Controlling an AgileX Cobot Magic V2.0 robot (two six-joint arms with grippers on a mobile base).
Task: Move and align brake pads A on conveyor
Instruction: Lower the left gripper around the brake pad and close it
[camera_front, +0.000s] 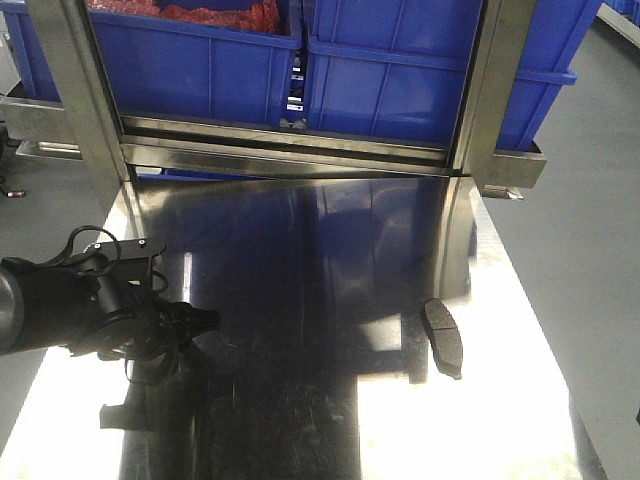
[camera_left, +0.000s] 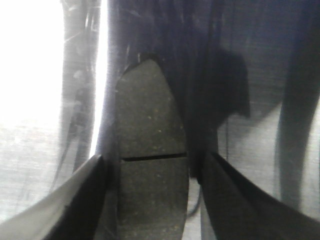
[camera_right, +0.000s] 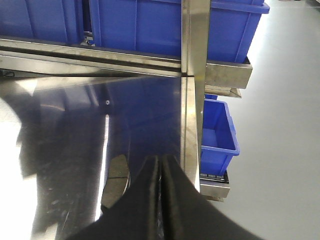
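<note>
Polished steel table (camera_front: 500, 400) fills the near ground, mirror-bright on the right and dark with reflections in the middle. Behind it, two upright steel posts (camera_front: 75, 90) frame two large blue crates (camera_front: 200, 60). The conveyor is not in view anywhere. On the near left, the left gripper (camera_front: 205, 322) hangs low over the table. Its wrist camera shows its fingers (camera_left: 75, 200) spread to either side of one brake pad (camera_left: 150, 150), which lies flat on the steel with its groove crossing between them. Narrow gaps on both sides suggest no contact yet. A second brake pad (camera_front: 445, 338) lies flat on the near right of the table, well apart from the first. The right gripper (camera_right: 161, 160) is well away from it, high above the table, with its fingers pressed together, holding nothing. That makes two pads counted, and the other two do not show. Each pad looks stiff, dense and thin, with a gritty face that should grip well. It will probably skate on such slick steel if it is nudged. The safest hold is likely across the narrow width at the groove, where the pad should balance.
</note>
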